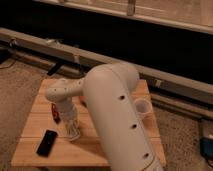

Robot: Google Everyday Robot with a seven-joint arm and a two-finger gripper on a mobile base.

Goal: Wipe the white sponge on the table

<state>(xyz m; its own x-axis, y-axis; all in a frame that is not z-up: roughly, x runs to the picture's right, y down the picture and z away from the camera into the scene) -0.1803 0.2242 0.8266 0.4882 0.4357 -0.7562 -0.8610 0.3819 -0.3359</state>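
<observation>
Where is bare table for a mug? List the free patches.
Free on the table: the left strip outside the red object; the front strip from the black phone to the arm. Crowded: mid-left, where the shut gripper points down between red object and phone. The white cup sits right of the arm.

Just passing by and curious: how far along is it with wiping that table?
Reaching looks done: the end effector is shut and down at the table, beside the phone. In hand: possibly the sponge, but none shows, so I cannot tell. Left: likely the wiping itself; nothing on the planks shows a wiped patch yet.
</observation>
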